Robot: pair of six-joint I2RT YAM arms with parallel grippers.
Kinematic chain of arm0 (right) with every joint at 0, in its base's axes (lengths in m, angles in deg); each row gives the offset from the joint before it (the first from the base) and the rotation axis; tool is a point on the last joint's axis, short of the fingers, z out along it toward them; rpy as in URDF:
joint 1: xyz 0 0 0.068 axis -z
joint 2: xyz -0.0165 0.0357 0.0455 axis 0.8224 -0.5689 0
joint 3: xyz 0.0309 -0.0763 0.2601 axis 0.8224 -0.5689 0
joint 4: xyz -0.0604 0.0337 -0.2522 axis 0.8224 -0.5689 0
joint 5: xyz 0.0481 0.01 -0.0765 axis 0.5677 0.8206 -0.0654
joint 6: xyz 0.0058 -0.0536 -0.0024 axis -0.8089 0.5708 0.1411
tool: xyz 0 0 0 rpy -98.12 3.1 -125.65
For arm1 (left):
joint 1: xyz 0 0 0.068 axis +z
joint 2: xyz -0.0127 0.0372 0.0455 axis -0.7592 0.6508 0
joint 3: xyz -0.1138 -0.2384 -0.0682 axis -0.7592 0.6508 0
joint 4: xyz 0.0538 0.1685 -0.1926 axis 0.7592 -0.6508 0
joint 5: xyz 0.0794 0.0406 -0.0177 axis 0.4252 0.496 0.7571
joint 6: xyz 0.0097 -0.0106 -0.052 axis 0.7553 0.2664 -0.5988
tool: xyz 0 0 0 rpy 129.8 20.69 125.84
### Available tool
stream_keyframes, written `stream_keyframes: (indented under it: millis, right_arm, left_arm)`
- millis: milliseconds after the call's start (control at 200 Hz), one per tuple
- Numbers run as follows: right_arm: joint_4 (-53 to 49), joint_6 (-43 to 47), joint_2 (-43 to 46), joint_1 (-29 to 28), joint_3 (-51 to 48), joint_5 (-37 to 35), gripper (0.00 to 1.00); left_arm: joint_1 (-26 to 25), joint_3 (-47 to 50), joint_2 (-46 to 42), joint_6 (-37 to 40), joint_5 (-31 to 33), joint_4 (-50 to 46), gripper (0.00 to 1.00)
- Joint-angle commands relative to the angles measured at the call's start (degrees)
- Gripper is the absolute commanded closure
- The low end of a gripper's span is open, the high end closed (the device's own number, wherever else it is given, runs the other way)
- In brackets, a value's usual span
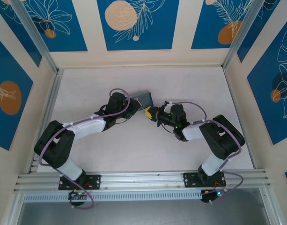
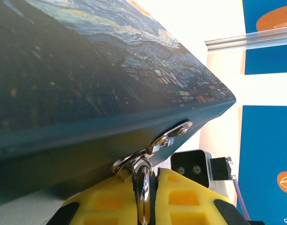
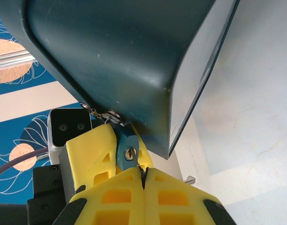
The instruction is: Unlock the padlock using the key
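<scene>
Left tool (image 2: 145, 199), closed, clamps the padlock (image 3: 126, 146) hanging from the painted box (image 2: 87, 70); right tool (image 3: 144, 180), closed, pinches the key (image 3: 138, 165) at its keyhole (image 3: 129, 152).

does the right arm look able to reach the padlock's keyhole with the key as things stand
Probably yes: the padlock faces its keyhole to the right tool, the key tip at it, nothing between.
</scene>
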Motion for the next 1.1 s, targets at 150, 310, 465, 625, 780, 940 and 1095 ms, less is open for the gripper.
stream_keyframes:
  millis: [150,310,465,625,780,940,1095]
  right_arm:
    - [5.88,-2.88,-3.01,-0.41,4.24,-1.03,1.0]
    - [12.19,-6.62,-6.57,-0.24,5.33,-1.06,1.0]
    - [15.12,-8.45,-9.84,-0.04,7.22,1.0,1.0]
    - [12.6,-6.32,-9.35,1.5,7.03,3.36,1.0]
    - [5.67,0.16,-7.19,4.07,6.93,7.08,1.0]
    - [2.23,6.79,-7.05,5.87,7.56,10.59,1.0]
    - [2.9,8.58,-8.53,5.66,8.08,11.83,1.0]
  left_arm:
    - [-1.86,0.32,-1.57,-0.9,-4.41,6.0,1.0]
    - [-2.2,0.31,-0.88,-1.27,-4.59,6.73,1.0]
    - [-2.49,0.23,-0.27,-1.63,-5.36,7.38,1.0]
    - [-2.47,0.78,-1.25,-1.18,-5.23,6.34,1.0]
    - [-2.33,0.58,-2.18,-0.56,-5.4,5.51,1.0]
    - [-2.29,0.16,-2.52,-0.78,-5.6,5.49,1.0]
    - [-2.27,-0.17,-2.32,-1.19,-5.69,5.86,1.0]
